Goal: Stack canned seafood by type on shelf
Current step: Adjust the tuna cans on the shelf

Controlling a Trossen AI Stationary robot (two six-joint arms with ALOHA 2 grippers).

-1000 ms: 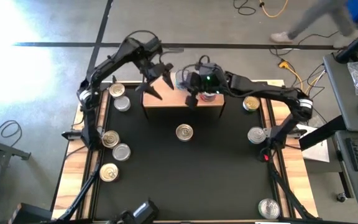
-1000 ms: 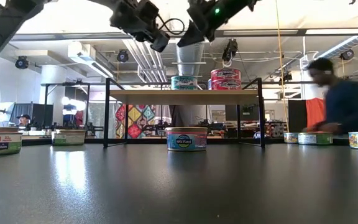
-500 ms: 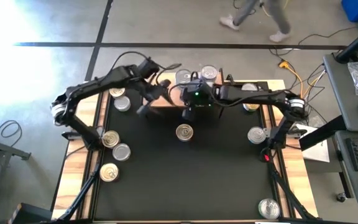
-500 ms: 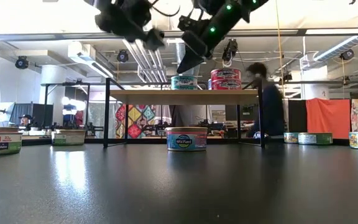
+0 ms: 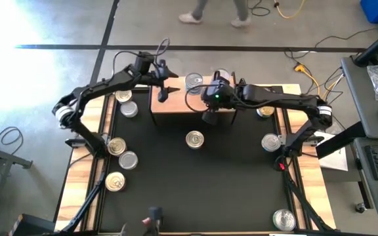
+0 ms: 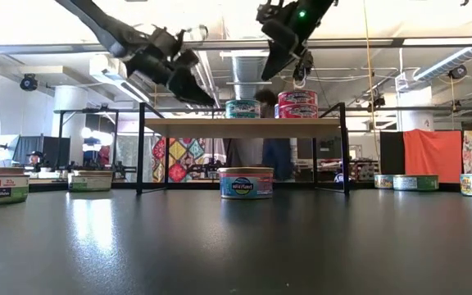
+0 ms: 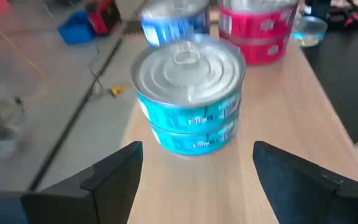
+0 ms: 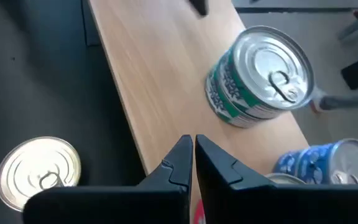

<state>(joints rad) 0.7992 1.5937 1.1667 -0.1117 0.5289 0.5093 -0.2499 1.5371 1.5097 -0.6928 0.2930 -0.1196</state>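
Take the shelf as the landmark. Nearest the low camera, in front of the shelf on the black table, stands a lone blue-labelled tin; more tins wait along the table's left edge and right edge, well apart from the shelf.

On the shelf itself sit a teal two-tin stack toward the middle and a red two-tin stack just beside it on the right. At least one blue-labelled tin stands behind the red one.

The left gripper hangs over the shelf's left end, its fingers spread wide with nothing between them, the teal stack lying ahead of them. The right gripper hovers over the shelf's front edge near the red stack, fingers pressed together and empty.

Judging by this, both arms are between placements and the next tin must be fetched from the table. To do that well, choose a tin whose label matches a stack already begun, come down with the fingers straddling its rim squarely, and grip across its full width. When setting it on its stack, centre it lid to base before releasing, since an off-centre tin could slide off. Lift clear of the shelf first so no stack is nudged.
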